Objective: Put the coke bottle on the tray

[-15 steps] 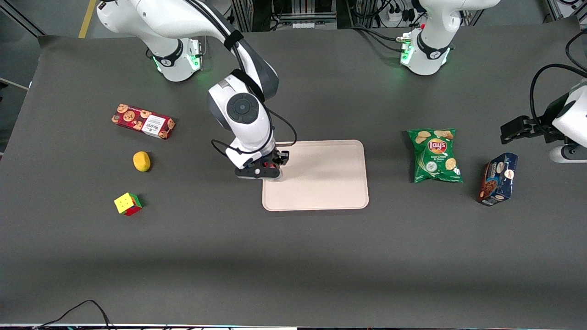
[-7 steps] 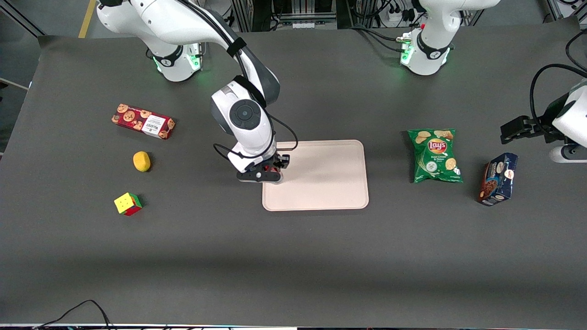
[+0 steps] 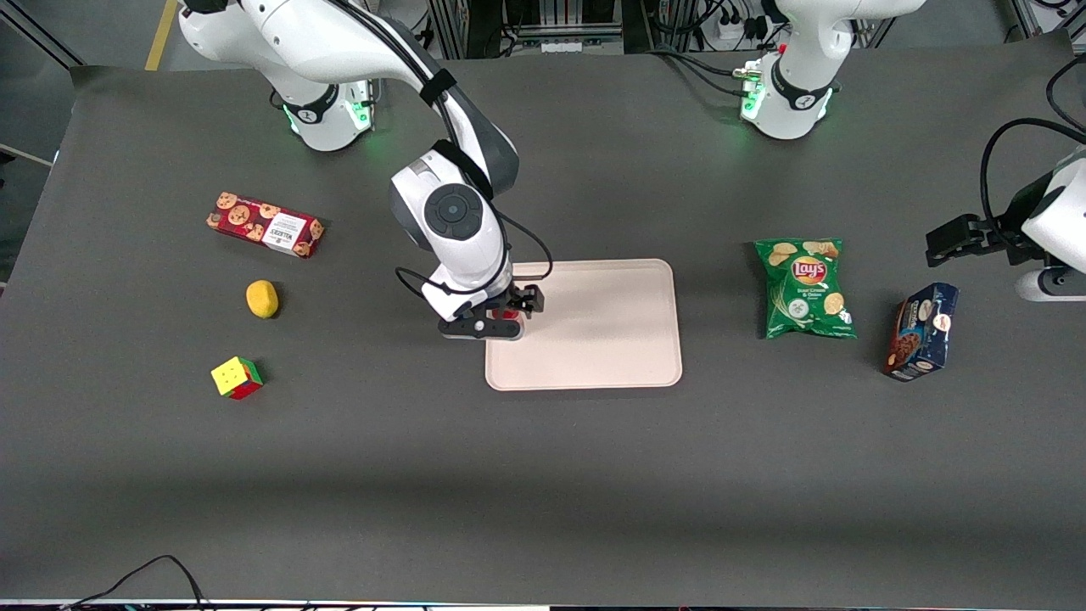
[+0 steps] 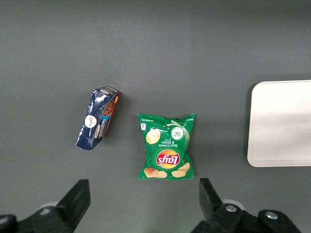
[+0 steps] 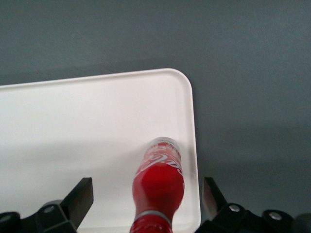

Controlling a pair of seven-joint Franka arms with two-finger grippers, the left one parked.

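The coke bottle, red with white script, stands upright on the tray, close to the rim at the tray's end toward the working arm. My right gripper is straight above it, open, with a black finger on each side and a gap between each finger and the bottle. In the front view the gripper hangs over that same end of the pale tray, and only a bit of the red bottle shows under it.
Toward the working arm's end lie a red cookie box, a yellow lemon and a colour cube. Toward the parked arm's end lie a green Lay's bag and a dark blue box.
The gripper shifted slightly farther over the tray and lower with the bottle. Its fingers have since spread apart, letting go of the bottle.
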